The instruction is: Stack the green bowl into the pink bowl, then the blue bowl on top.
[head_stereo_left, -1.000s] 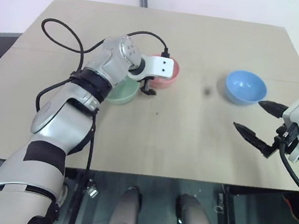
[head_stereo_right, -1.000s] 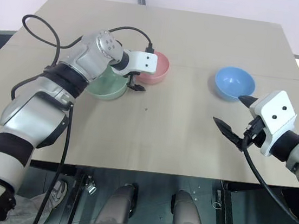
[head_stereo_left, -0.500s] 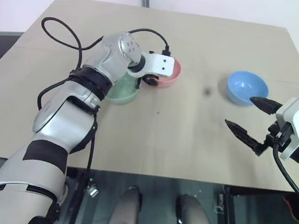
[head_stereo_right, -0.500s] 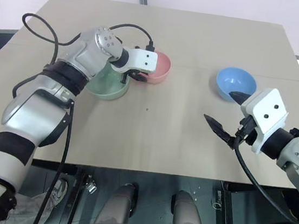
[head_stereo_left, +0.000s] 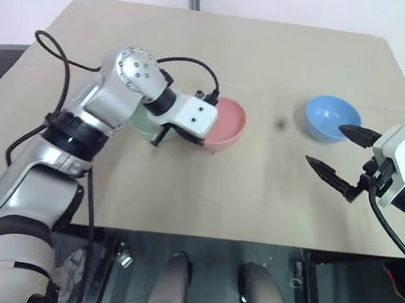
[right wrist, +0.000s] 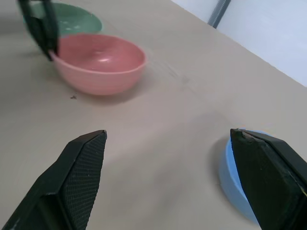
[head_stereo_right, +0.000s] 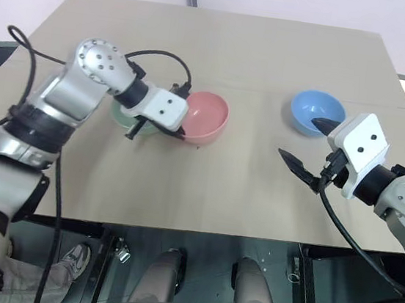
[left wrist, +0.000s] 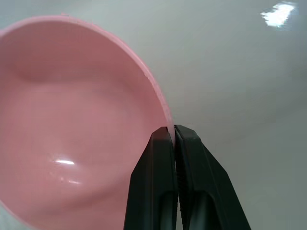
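The pink bowl point(head_stereo_left: 226, 120) sits upright on the table, just right of the green bowl point(head_stereo_left: 140, 119), which my left arm partly hides. My left gripper point(left wrist: 172, 130) is shut on the pink bowl's rim at the edge facing the green bowl, one finger inside and one outside. The blue bowl point(head_stereo_left: 331, 117) stands apart at the right. My right gripper point(head_stereo_left: 324, 144) hovers open just in front of the blue bowl, with nothing between its fingers point(right wrist: 81, 167).
The beige table point(head_stereo_left: 273, 57) has bare room across its back and its middle. A small dark mark point(head_stereo_left: 281, 123) lies between the pink and blue bowls. The table's front edge runs well clear of both grippers.
My left gripper has shut on the pink bowl's rim and pulled the bowl toward the table's near side. The right gripper has stayed open and almost still.
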You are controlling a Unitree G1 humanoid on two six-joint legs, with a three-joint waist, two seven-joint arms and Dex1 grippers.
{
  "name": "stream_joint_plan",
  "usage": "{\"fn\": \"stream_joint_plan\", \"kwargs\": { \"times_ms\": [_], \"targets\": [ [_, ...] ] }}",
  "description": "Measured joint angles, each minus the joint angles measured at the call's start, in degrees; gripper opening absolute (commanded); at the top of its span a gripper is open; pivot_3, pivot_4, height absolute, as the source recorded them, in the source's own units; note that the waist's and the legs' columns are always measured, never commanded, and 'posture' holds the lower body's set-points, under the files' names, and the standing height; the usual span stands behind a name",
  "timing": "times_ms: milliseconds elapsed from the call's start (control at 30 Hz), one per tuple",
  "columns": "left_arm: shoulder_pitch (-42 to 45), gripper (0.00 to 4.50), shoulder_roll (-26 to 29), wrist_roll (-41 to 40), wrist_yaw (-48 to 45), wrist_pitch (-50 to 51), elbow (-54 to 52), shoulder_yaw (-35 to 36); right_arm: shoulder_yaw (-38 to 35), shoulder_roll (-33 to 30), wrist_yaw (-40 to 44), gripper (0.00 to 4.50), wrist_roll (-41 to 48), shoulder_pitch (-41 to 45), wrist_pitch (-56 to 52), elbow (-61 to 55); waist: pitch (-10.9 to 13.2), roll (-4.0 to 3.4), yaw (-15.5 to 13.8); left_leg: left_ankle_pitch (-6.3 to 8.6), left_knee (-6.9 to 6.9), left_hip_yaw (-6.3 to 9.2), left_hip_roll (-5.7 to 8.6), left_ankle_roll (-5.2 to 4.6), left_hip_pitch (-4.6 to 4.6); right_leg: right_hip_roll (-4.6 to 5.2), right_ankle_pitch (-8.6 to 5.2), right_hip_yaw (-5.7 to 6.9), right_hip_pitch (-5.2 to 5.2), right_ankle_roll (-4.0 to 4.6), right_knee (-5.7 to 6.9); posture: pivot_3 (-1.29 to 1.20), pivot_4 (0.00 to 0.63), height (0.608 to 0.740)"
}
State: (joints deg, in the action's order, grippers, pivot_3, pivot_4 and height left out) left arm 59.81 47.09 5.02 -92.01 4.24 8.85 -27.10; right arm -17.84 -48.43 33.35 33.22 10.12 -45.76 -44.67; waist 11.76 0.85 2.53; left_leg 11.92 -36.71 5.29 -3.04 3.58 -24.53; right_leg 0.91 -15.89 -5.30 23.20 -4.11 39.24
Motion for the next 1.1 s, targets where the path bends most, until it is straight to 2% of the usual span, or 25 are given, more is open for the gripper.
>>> {"fn": "stream_joint_plan", "kwargs": {
  "times_ms": [67,200,267,433,533,667,767,933,1100],
  "targets": [
    [-1.82,0.09,2.0,-2.26,-0.22,0.71,-3.35,0.07,0.62,0.01,0.08,4.5,-0.24,0.13,0.8,0.44,0.0,0.0,-0.18,0.0,-0.1,0.0,0.0,0.0,-0.01,0.0,0.0,0.0,0.0,0.0,0.09,0.0,0.15,0.74],
    [-4.26,1.33,1.71,-6.39,-0.21,3.57,-8.21,0.53,1.61,0.05,0.47,4.5,-0.75,0.15,1.86,1.24,0.0,0.01,-0.5,0.01,-0.45,0.05,0.01,-0.01,-0.06,-0.01,-0.01,0.03,-0.01,-0.01,0.36,0.0,0.15,0.74],
    [-4.26,2.26,0.23,-6.45,1.34,4.42,-9.23,1.68,1.75,0.04,1.02,4.5,-0.94,0.23,2.42,1.89,0.0,0.01,-0.42,0.01,-0.56,0.04,0.03,-0.01,-0.04,-0.02,-0.01,0.01,-0.01,-0.02,0.48,0.0,0.15,0.74],
    [-4.44,2.26,0.51,-7.86,3.51,7.07,-12.27,5.22,1.86,-0.18,2.24,4.5,-1.14,0.37,3.18,3.22,0.0,0.01,0.25,0.01,-0.55,0.03,-0.02,-0.01,0.04,-0.09,-0.02,-0.04,0.0,-0.01,0.55,0.0,0.15,0.74],
    [-4.57,2.26,5.8,-9.45,3.48,10.04,-14.53,9.52,3.08,-0.21,3.22,4.5,-1.25,1.86,3.81,4.58,0.0,0.01,0.84,0.01,-0.47,0.03,-0.03,-0.01,0.08,-0.1,-0.02,-0.05,0.0,0.0,0.55,0.0,0.15,0.74],
    [-6.17,2.26,17.82,-5.15,3.35,10.42,-13.66,13.13,5.52,-0.12,5.0,4.5,-1.83,3.63,5.88,8.01,0.0,0.01,1.36,0.01,-0.43,-0.01,-0.03,-0.01,0.11,-0.09,-0.03,-0.08,0.01,-0.01,0.54,0.0,0.15,0.74],
    [-9.41,2.26,21.46,-2.46,3.55,8.87,-13.97,13.34,6.84,0.11,5.86,4.5,-2.04,4.74,6.65,9.42,0.0,0.01,0.95,0.01,-0.44,-0.02,-0.02,-0.01,0.09,-0.07,-0.03,-0.07,0.0,-0.01,0.53,0.0,0.15,0.74],
    [-14.41,2.26,21.74,5.3,8.48,4.19,-14.26,11.7,8.01,0.1,8.76,4.5,-1.64,5.43,8.67,9.88,0.0,0.02,0.19,0.01,-0.44,-0.01,-0.03,-0.01,0.05,-0.08,-0.03,-0.06,0.02,-0.01,0.51,0.0,0.15,0.74],
    [-15.69,2.26,19.16,12.29,14.04,2.14,-11.7,9.58,8.16,0.11,10.32,4.5,-0.98,5.44,9.79,9.51,0.0,0.02,-0.09,0.01,-0.45,-0.01,-0.03,-0.01,0.03,-0.08,-0.03,-0.06,0.03,0.0,0.52,0.0,0.15,0.74]
  ]
}}
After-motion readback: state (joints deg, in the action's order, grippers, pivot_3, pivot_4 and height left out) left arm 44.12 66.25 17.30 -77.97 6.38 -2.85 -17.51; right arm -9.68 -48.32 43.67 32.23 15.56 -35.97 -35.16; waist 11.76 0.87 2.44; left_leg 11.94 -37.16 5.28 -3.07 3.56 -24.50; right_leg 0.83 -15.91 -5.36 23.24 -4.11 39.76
